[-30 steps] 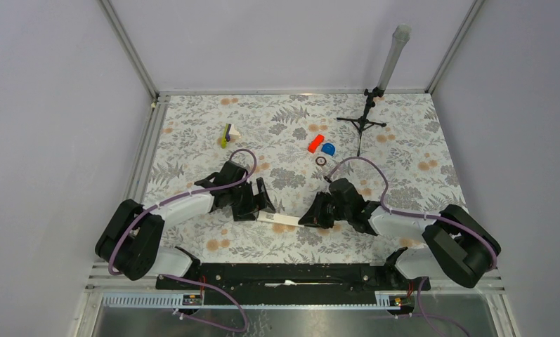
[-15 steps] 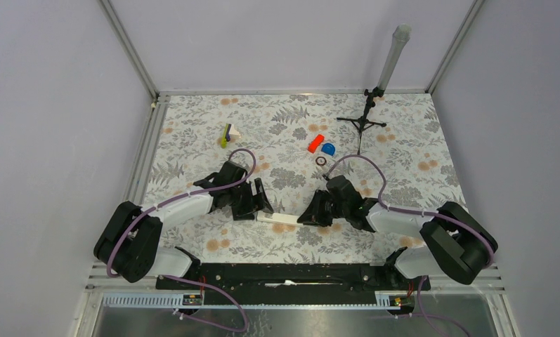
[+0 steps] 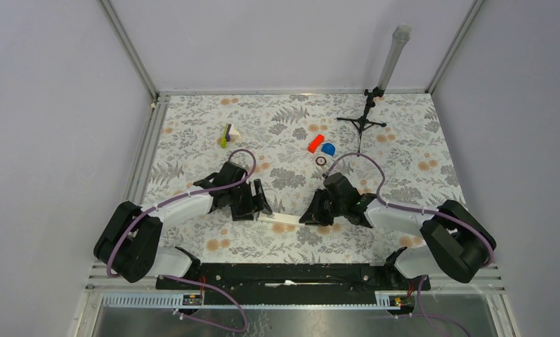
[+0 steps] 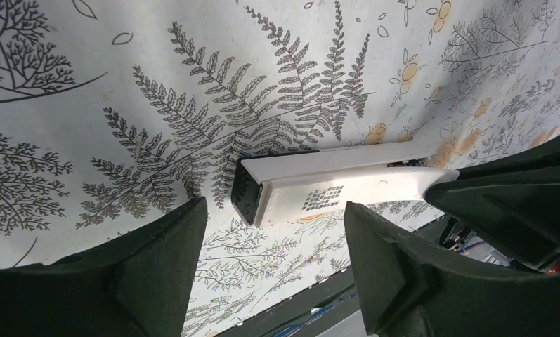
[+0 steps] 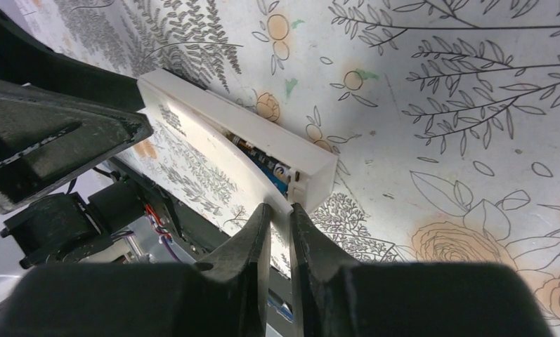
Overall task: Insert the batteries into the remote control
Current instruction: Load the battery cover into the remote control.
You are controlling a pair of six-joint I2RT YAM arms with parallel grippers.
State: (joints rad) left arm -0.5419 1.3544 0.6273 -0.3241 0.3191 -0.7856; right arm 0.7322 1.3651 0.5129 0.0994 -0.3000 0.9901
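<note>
Bench [image 3: 277, 126] covered in grey fern-and-flower print. Far right: small black tripod [image 3: 362, 123] carrying a tilted grey tube [image 3: 393, 60]. Mid-far: red block [image 3: 315, 143] just beside blue half-round piece [image 3: 328, 149], tiny dark ring [image 3: 321, 161] near, on the closer side. Far left: small yellow-green, purple and white cluster [image 3: 225, 135], well apart.
</note>
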